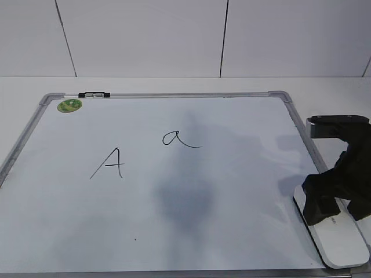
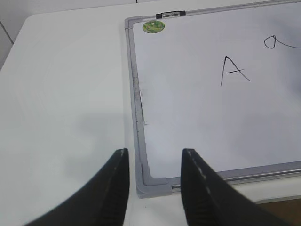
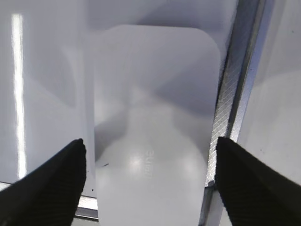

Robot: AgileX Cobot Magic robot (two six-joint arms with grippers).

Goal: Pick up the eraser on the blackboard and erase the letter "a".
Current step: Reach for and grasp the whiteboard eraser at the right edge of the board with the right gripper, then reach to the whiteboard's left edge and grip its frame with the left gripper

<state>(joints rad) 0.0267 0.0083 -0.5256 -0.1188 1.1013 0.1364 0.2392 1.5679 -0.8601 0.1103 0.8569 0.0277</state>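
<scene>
The blackboard [image 1: 232,191] is a white dry-erase board in a grey frame lying flat on the table. The small cursive letter "a" [image 1: 179,138] is near its middle, and a capital "A" [image 1: 109,163] is to its left. The white eraser [image 1: 339,240] lies at the board's front right corner, against the frame. My right gripper [image 1: 337,202] is open just above it, its fingers spread on either side of the eraser [image 3: 153,117]. My left gripper [image 2: 155,162] is open and empty above the board's near left corner [image 2: 150,181]; it is not in the exterior view.
A round green sticker [image 1: 69,105] and a small black-and-silver marker [image 1: 94,94] sit at the board's far left corner. White table surface [image 2: 61,94] surrounds the board. A white wall rises behind the table.
</scene>
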